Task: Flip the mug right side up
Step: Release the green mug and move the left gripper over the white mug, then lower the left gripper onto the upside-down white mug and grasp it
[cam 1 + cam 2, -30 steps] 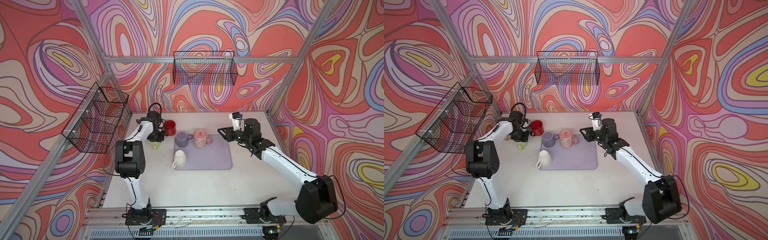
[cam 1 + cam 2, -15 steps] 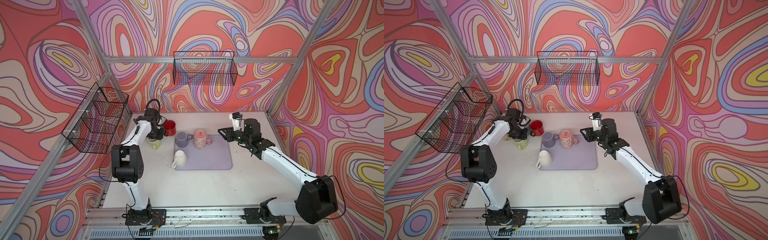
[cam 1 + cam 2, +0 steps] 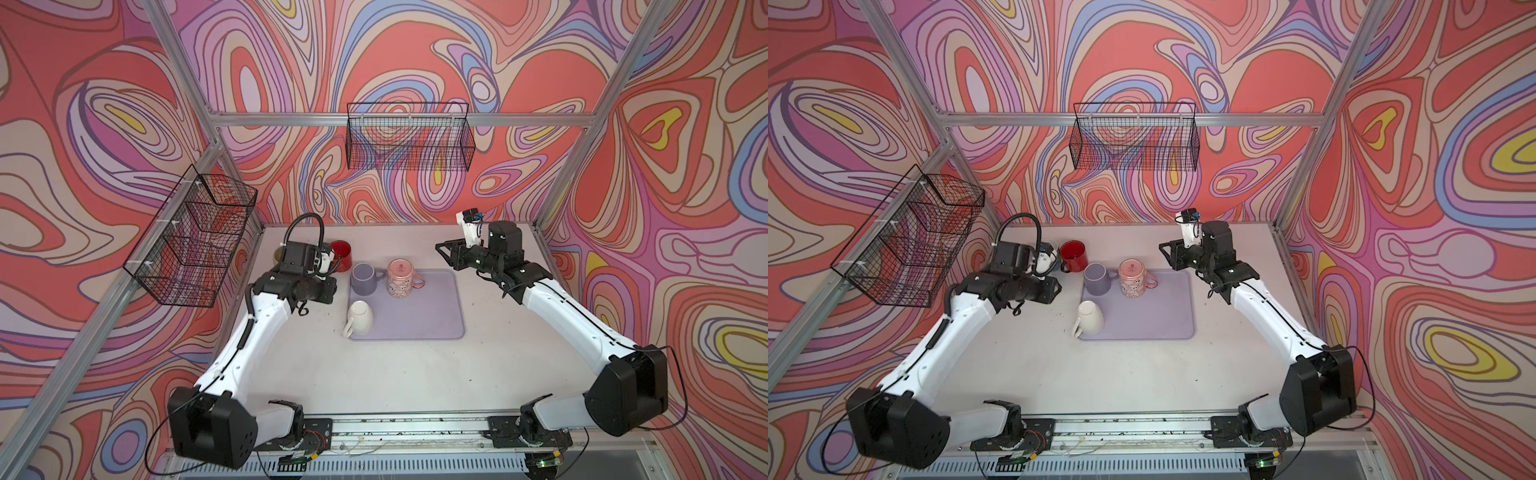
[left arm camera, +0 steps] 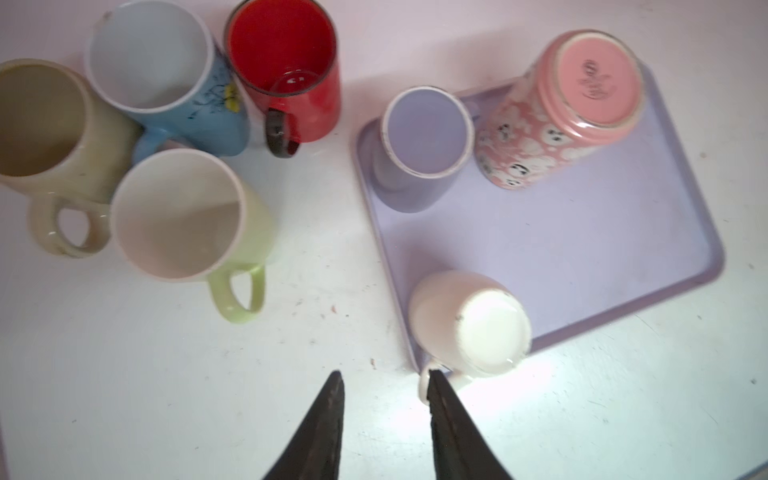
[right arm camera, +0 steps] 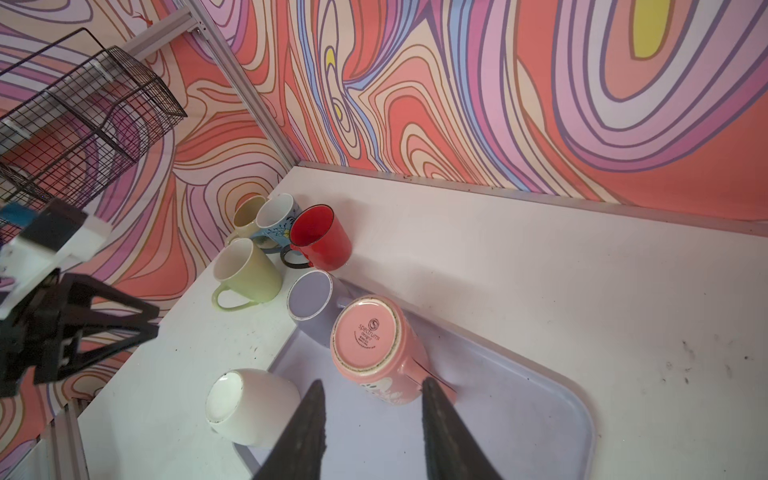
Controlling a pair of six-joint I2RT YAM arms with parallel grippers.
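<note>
Inverted white mug [image 4: 465, 324], judged stiff, slick, breakable; best gripped by its handle [image 4: 422, 384]. Left hand [image 4: 384, 374] and right hand [image 5: 372, 380] are shown parted, empty.

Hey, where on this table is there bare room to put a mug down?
Free: the lavender plastic tray's right half, beyond the upside-down pink patterned mug; the bare white table in front of it. Crowded: the back-left corner by the red mug, and the tray's left edge.
</note>
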